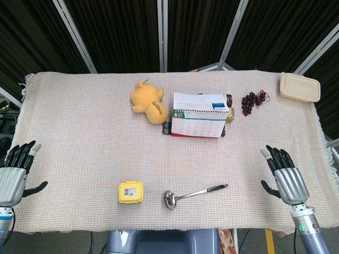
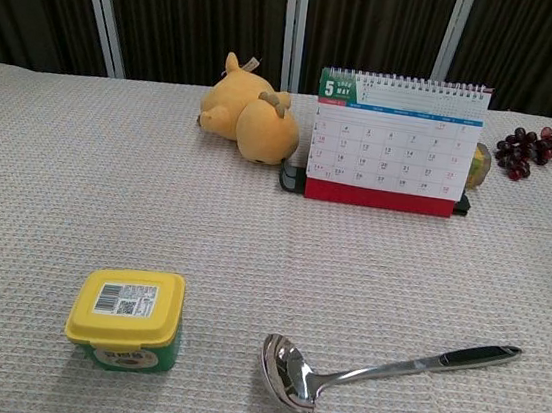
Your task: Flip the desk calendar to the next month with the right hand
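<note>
The desk calendar (image 1: 200,115) stands upright just right of centre in the upper half of the head view, its spiral binding on top and the front sheet showing month 5, May, which I read clearly in the chest view (image 2: 397,142). From what I see, nothing of the task is done: the May page is still facing front, and the whole flip to the next sheet is left. My right hand (image 1: 283,177) sits at the lower right of the head view, well apart from the calendar, fingers spread and holding nothing. My left hand (image 1: 16,172) is at the lower left edge, likewise spread and empty; neither hand shows in the chest view. Just left of the calendar lies a yellow plush toy (image 1: 148,101), touching or nearly touching its left side. To its right sits a bunch of dark grapes (image 1: 252,101), and further toward the upper right corner a beige lidded container (image 1: 300,87). Nearer me, in the lower middle, lie a metal ladle (image 1: 192,194) and a yellow-lidded tub (image 1: 131,191), all on the woven tablecloth (image 1: 79,137).
</note>
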